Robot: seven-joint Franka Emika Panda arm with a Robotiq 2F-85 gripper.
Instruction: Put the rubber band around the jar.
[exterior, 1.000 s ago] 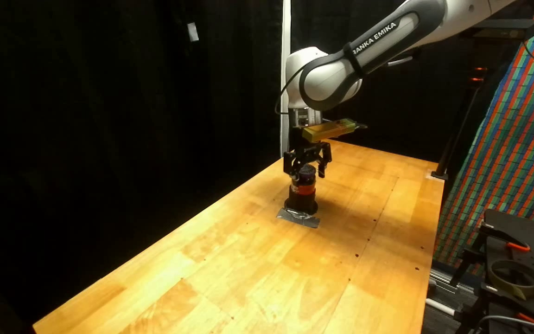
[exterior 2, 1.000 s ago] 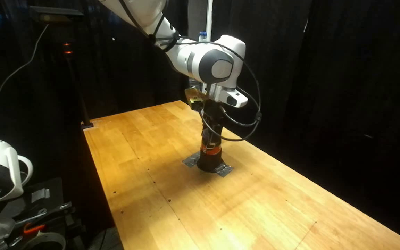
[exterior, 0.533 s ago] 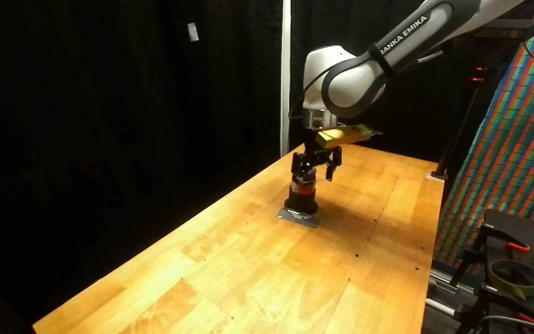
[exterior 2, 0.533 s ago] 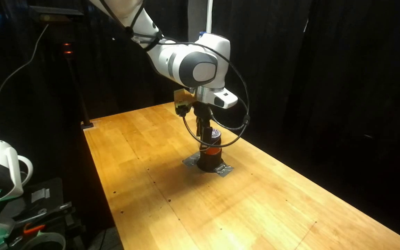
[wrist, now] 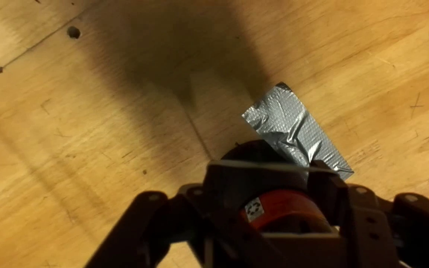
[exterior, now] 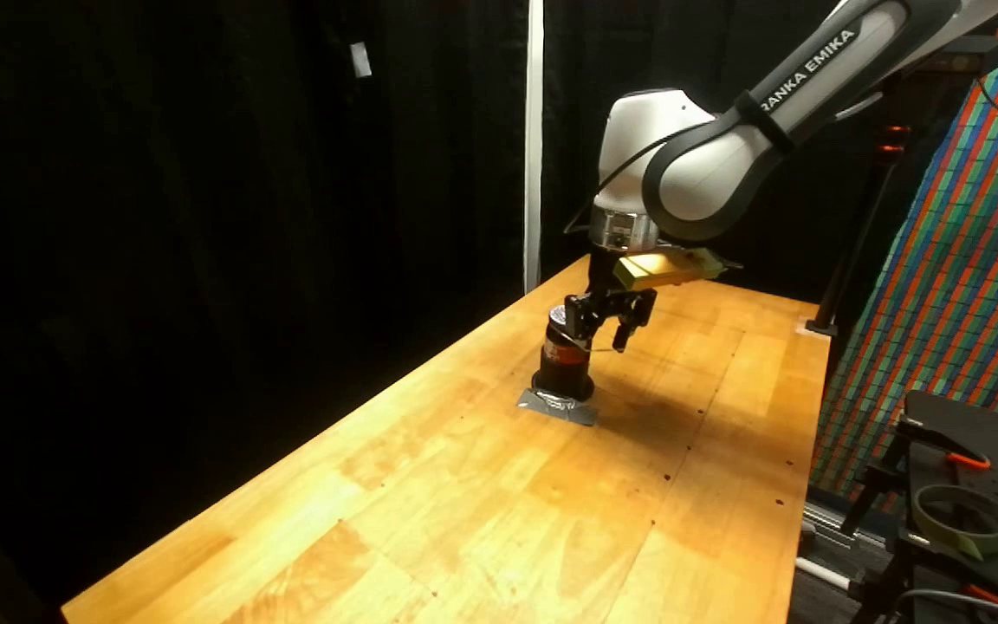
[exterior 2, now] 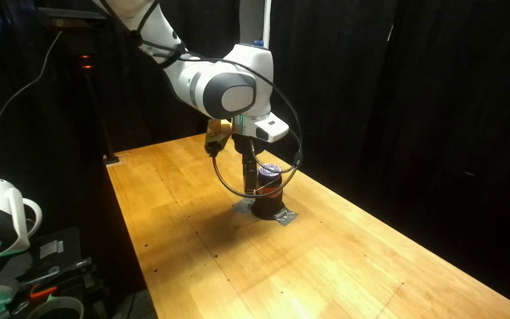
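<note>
Golden wood lies nearest us in an exterior view: the table [exterior: 464,511], dotted with small dark holes [exterior: 667,477]. Taking the jar [exterior: 565,357] as the hub of our clock, we see a black bench [exterior: 971,420] between three and four o'clock, with a roll of tape [exterior: 984,543] on it. Farther up the boards, at six o'clock, a strip of silver tape [exterior: 561,409] laps the jar's base. The jar stands upright on the table, dark above and below its red-orange middle, its pale-patterned top [exterior 2: 269,169] facing up.

Thin and light-coloured, the rubber band [wrist: 259,165] is stretched from finger to finger of the gripper [exterior: 601,341] in the wrist view, where the jar's red-orange middle shows between the fingers. We find a strand of it crossing the upper jar in both exterior views, but we cannot tell whether the loop goes all the way around. Toward two o'clock, just beside the jar, the gripper points down with its fingers wide apart; whether they touch the jar, we cannot tell.

Above it the white arm [exterior: 707,182] slants up toward one o'clock. Beyond, we have a striped sheet [exterior: 941,286] toward three o'clock and, at ten, a black curtain [exterior: 230,173].
</note>
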